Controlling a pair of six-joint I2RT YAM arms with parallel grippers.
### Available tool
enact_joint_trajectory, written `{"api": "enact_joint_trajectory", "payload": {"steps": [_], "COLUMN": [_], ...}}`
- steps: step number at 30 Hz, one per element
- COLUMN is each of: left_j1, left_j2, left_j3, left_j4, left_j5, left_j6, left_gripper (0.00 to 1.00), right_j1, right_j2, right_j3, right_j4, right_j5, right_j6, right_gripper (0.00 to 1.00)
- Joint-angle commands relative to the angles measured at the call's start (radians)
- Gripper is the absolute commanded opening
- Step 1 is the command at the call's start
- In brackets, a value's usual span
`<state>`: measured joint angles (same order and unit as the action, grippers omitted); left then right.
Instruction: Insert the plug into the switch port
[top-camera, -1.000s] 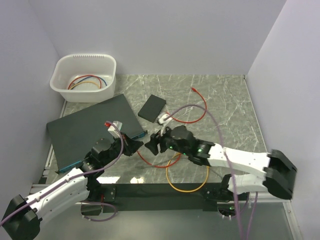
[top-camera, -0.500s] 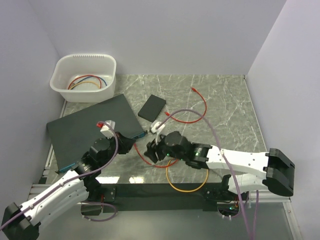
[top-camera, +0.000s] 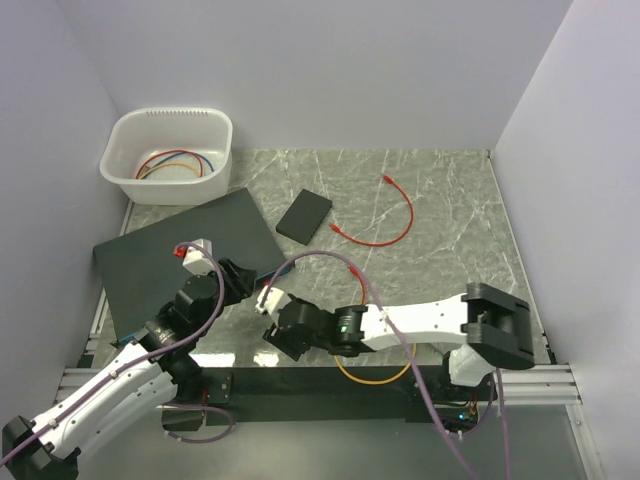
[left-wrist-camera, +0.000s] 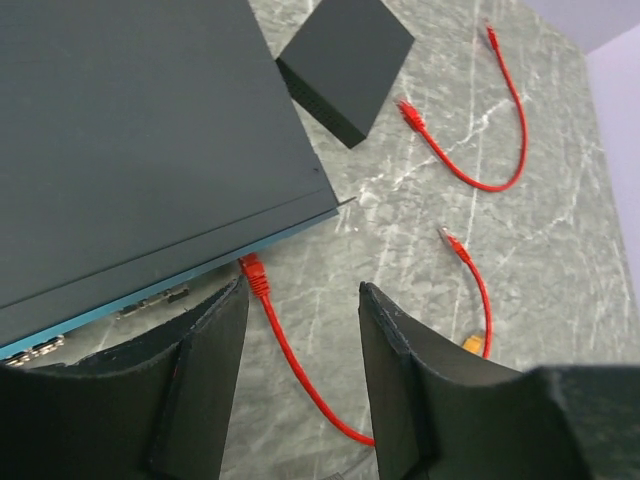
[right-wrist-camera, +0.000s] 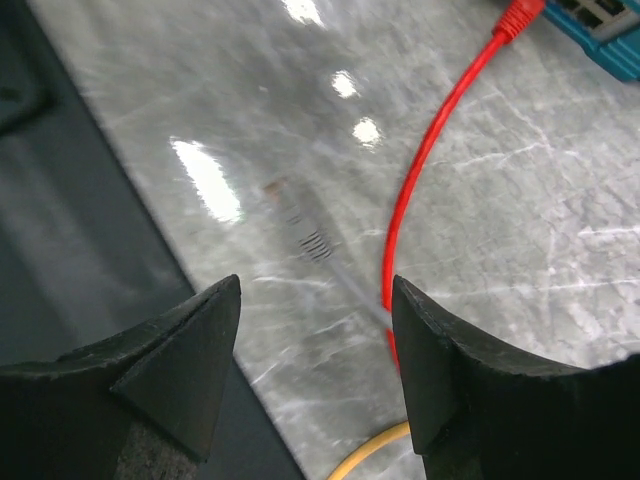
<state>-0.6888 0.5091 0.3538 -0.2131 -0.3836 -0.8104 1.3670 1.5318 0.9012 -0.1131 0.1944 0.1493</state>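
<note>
The black slab switch (top-camera: 175, 262) lies at the left; its teal front face (left-wrist-camera: 150, 300) carries the row of ports (right-wrist-camera: 600, 15). The red plug (left-wrist-camera: 255, 272) lies at that face's right end, tip toward it; I cannot tell if it is seated. Its thin red cable (left-wrist-camera: 300, 375) runs back across the table and also shows in the right wrist view (right-wrist-camera: 430, 150). My left gripper (left-wrist-camera: 302, 290) is open and empty just above and behind the plug. My right gripper (right-wrist-camera: 316, 290) is open and empty over bare table beside the cable. The arms hide the plug in the top view.
A small black box (top-camera: 303, 215) sits behind the switch's right corner. A second red cable (top-camera: 385, 215) lies mid-table. A yellow cable (top-camera: 370, 378) loops by the near edge. A grey cable's plug (right-wrist-camera: 300, 225) lies under my right gripper. A white tub (top-camera: 167, 155) with cables stands back left.
My right gripper has swung left and back toward the near edge, away from the switch face. My left gripper has drawn back to the left. Both are empty.
</note>
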Motion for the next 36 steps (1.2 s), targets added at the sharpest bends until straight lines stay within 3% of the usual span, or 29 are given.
{"api": "enact_joint_trajectory", "payload": {"steps": [1,19,22,25,29,36], "left_j1": [0.003,0.009,0.011,0.011,0.012,0.012], "left_j2": [0.003,-0.015,-0.015,-0.012,-0.009,-0.012], "left_j3": [0.022,0.016,0.014,0.016,0.016,0.017], "left_j4": [-0.008,-0.005,-0.005,-0.005,-0.003,0.043], "left_j5": [-0.041,-0.029,-0.029,-0.029,-0.026,0.069], "left_j6": [-0.012,-0.009,-0.009,-0.009,-0.006,0.025], "left_gripper": [0.54,0.53,0.53,0.52,0.52,0.49], "right_j1": [0.026,0.032,0.03,0.03,0.032,0.0], "right_j2": [0.06,0.248,0.266,0.272,0.2,-0.047], "right_j3": [0.074,0.14,0.145,0.136,0.087,-0.051], "right_j4": [-0.046,0.018,0.027,0.036,0.094,0.205], "right_j5": [0.131,0.168,0.16,0.166,0.189,0.172], "right_j6": [-0.04,-0.083,-0.083,-0.082,-0.08,-0.067], "right_gripper": [0.69,0.65,0.56,0.38,0.0,0.0]}}
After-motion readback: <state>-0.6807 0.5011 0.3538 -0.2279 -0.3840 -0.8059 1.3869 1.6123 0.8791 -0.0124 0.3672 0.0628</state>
